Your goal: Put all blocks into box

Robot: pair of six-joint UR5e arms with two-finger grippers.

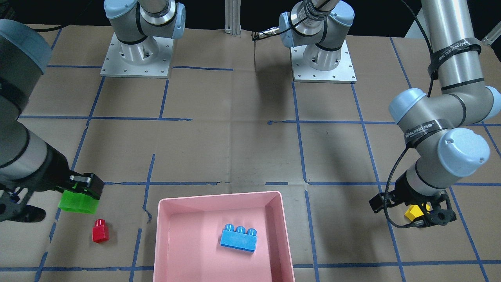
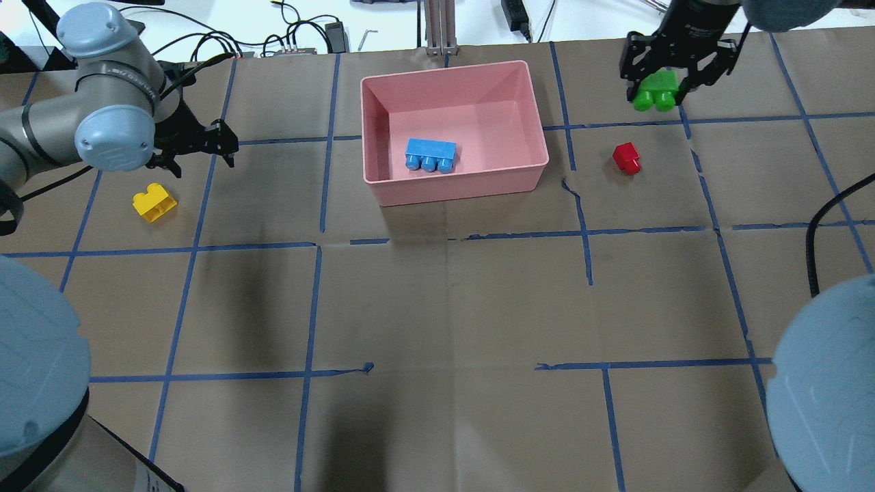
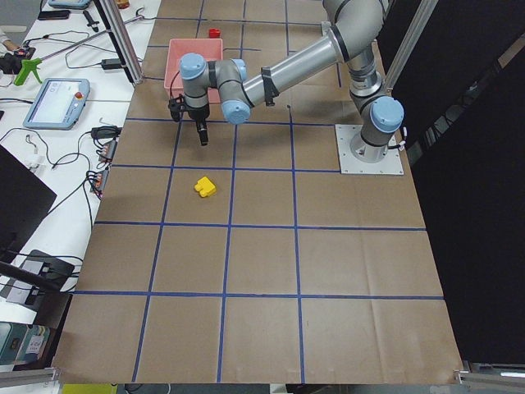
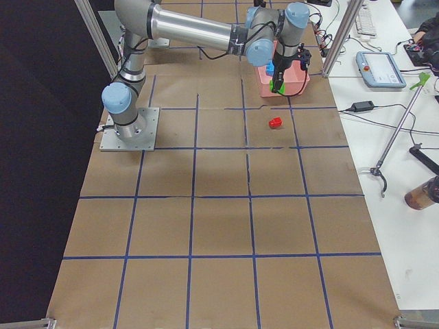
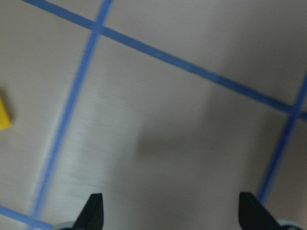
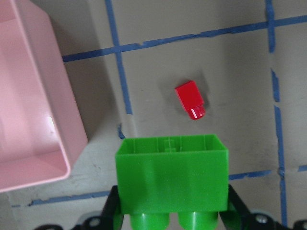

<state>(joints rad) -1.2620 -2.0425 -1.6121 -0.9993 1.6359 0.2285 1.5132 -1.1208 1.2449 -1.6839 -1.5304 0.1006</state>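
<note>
My right gripper [image 2: 655,96] is shut on the green two-stud block [image 2: 662,83] and holds it above the table, right of the pink box [image 2: 451,195]. The wrist view shows the green block [image 6: 172,182] between the jaws. The small red block [image 2: 626,158] lies on the table between the gripper and the box; it also shows in the right wrist view [image 6: 191,99]. The blue three-stud block [image 2: 430,154] lies inside the box. My left gripper [image 5: 172,213] is open and empty above bare table. The yellow block [image 2: 154,203] lies apart from it, at the left wrist view's left edge [image 5: 4,115].
The table is brown cardboard with a blue tape grid [image 2: 314,301]. Both arm bases [image 1: 137,51] stand at the robot's side of the table. Cables and devices [image 2: 301,41] lie beyond the far edge behind the box.
</note>
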